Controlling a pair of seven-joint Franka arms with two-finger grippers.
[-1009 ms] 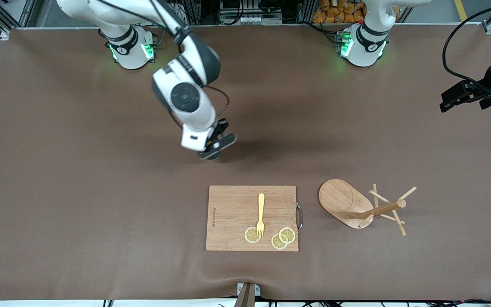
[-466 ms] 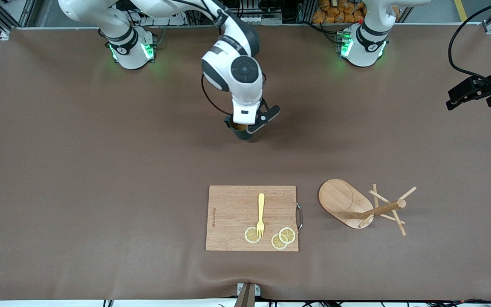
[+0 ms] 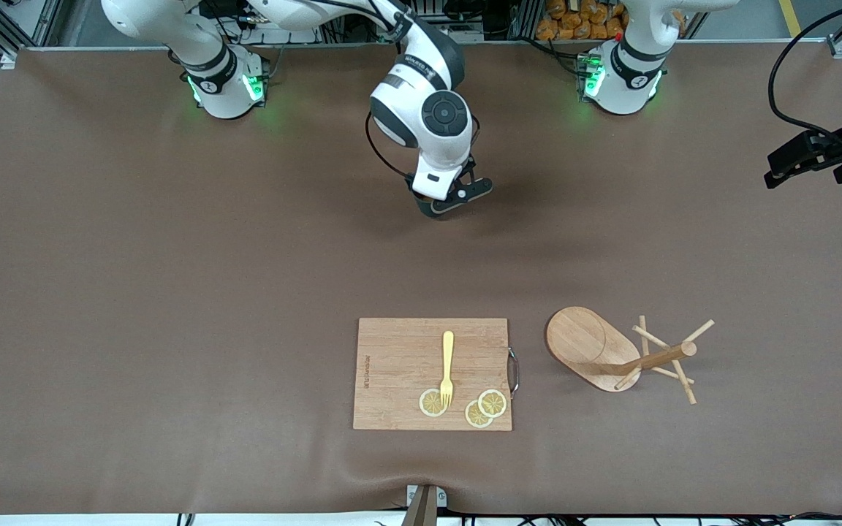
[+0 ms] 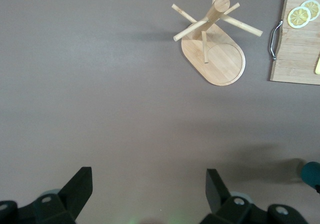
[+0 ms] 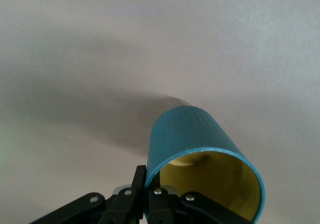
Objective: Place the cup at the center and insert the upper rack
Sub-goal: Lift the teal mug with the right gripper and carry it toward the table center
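My right gripper (image 3: 441, 207) is shut on the wall of the teal cup (image 5: 200, 139), one finger inside the yellowish interior and one outside (image 5: 152, 184). It holds the cup just above the middle of the brown table. In the front view the hand hides most of the cup. A sliver of the cup also shows in the left wrist view (image 4: 312, 173). The wooden mug tree (image 3: 596, 351) stands upright beside the cutting board; the left wrist view shows it too (image 4: 215, 59). My left gripper (image 3: 805, 157) is open and empty (image 4: 147, 189), waiting high at its end of the table.
A rectangular wooden cutting board (image 3: 399, 351) lies near the front edge, with a yellow fork (image 3: 448, 365) and three lemon slices (image 3: 479, 409) on it and a metal handle (image 3: 514, 371) facing the mug tree. Both arm bases stand along the table's back edge.
My right gripper has carried the cup away from the front camera and toward the left arm's end. The left gripper shifted slightly at first, then held still.
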